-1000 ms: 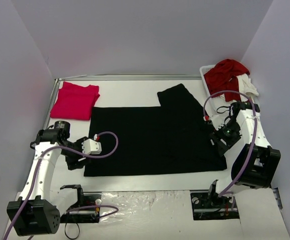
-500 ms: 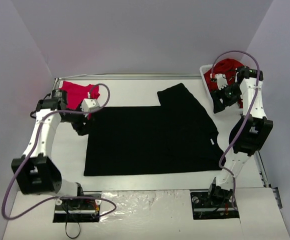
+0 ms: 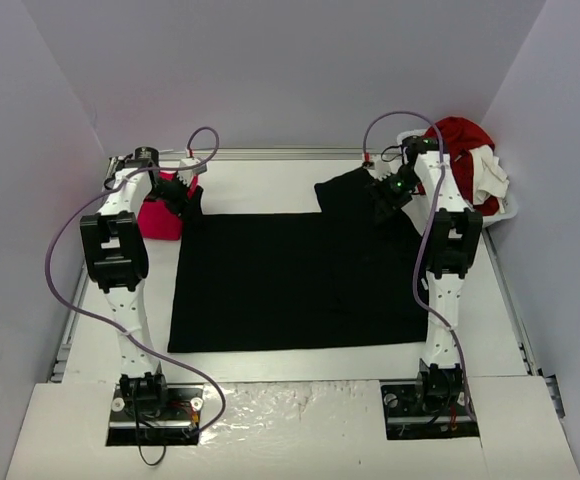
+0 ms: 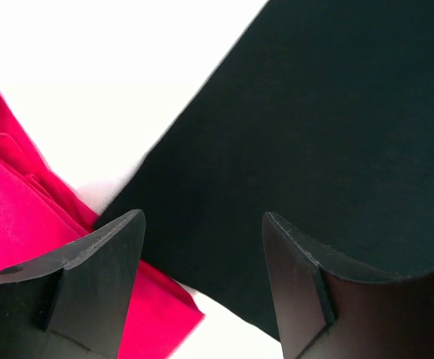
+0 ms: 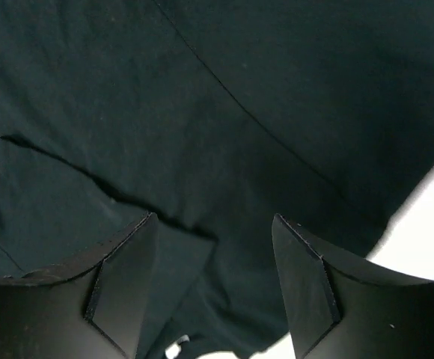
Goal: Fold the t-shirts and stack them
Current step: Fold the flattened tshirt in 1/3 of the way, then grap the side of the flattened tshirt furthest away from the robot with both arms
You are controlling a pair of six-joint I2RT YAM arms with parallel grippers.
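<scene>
The black t-shirt (image 3: 300, 280) lies flat across the middle of the table, with one sleeve (image 3: 350, 190) sticking out toward the back. The pink-red t-shirt (image 3: 157, 215) sits folded at the back left. My left gripper (image 3: 183, 196) hangs open over the black shirt's far-left corner. In the left wrist view the gripper (image 4: 202, 218) frames that black corner (image 4: 337, 134), with the pink-red shirt (image 4: 22, 224) at the left. My right gripper (image 3: 383, 196) stands open over the sleeve. Its wrist view shows the gripper (image 5: 214, 218) above wrinkled black cloth (image 5: 202, 112). Neither gripper holds anything.
A white basket (image 3: 497, 195) at the back right holds a heap of red cloth (image 3: 460, 140) and white cloth (image 3: 488, 175). A metal rail (image 3: 270, 154) runs along the table's back edge. Purple cables loop above both arms.
Both arms have swung from the shirt's sides up to its far edge. The left went to the far-left corner. The right passed the basket and came over the sleeve. Jaws stayed open.
</scene>
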